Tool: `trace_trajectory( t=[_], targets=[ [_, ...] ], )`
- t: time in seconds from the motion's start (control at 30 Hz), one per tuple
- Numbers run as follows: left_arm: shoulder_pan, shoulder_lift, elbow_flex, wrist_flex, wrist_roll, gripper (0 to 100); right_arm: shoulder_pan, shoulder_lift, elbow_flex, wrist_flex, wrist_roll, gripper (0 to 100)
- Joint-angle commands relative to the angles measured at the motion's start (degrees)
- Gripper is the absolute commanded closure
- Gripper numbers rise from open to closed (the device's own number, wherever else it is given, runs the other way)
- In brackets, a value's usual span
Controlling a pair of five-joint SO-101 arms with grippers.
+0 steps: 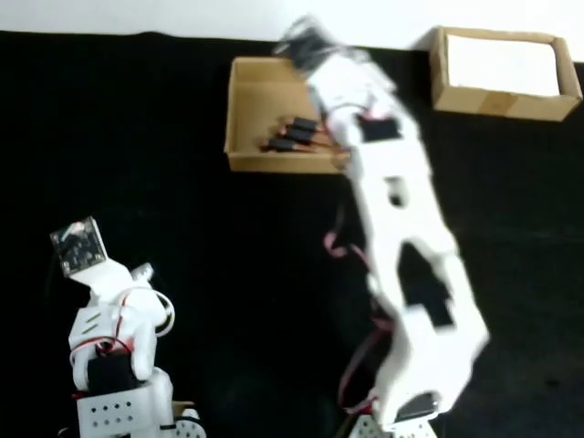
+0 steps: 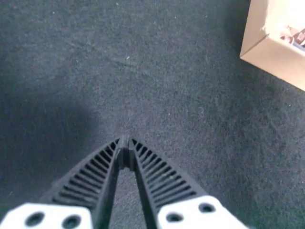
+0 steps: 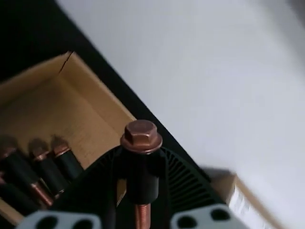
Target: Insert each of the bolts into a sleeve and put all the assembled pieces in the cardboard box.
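Note:
My right gripper [image 3: 140, 162] is shut on an assembled piece [image 3: 141, 157], a copper bolt with a hex head pushed through a black sleeve. It hangs above the far edge of the open cardboard box [image 3: 90, 112]. Several assembled pieces [image 3: 40, 174] lie side by side on the box floor, also seen in the high view [image 1: 294, 135]. In the high view the right arm stretches from the front of the table to the box [image 1: 251, 109], its gripper [image 1: 310, 46] over the far rim. My left gripper [image 2: 125, 151] is shut on nothing, low over the black mat near the front left.
A second cardboard box [image 1: 502, 68] with a white inside stands at the back right. A corner of the cardboard box [image 2: 276, 43] shows in the left wrist view. The black mat [image 1: 182, 228] ends at a white wall behind the boxes.

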Motion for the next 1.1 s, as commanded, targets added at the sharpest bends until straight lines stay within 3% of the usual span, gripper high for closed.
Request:
trace_trajectory(
  t=[0.0,0.13,0.3,0.4,0.53,0.73,1.07],
  targets=[
    [-0.7,-0.5,0.9,-1.1,0.2,99,-1.1,8.8,-10.5,-0.4,4.9,99.2],
    [-0.7,-0.5,0.9,-1.0,0.1,99,-1.6,20.4,-16.3,-0.3,8.1,99.2],
    [-0.5,-0.6,0.9,-1.0,0.1,99,-2.8,28.8,-17.0,0.0,6.9,98.9],
    [-0.2,-0.6,0.9,-1.0,0.1,99,-4.1,29.2,-17.0,1.0,0.4,96.0],
    [-0.2,-0.6,0.9,-1.0,0.1,99,-4.7,27.4,-18.2,10.1,-5.7,85.3],
    [-0.2,-0.5,0.9,-1.2,0.1,99,-4.9,17.3,-18.8,26.3,-17.0,85.1],
    [-0.4,0.0,0.9,-1.3,0.0,99,-1.7,-9.5,-18.3,52.5,-46.4,89.0]
  ],
)
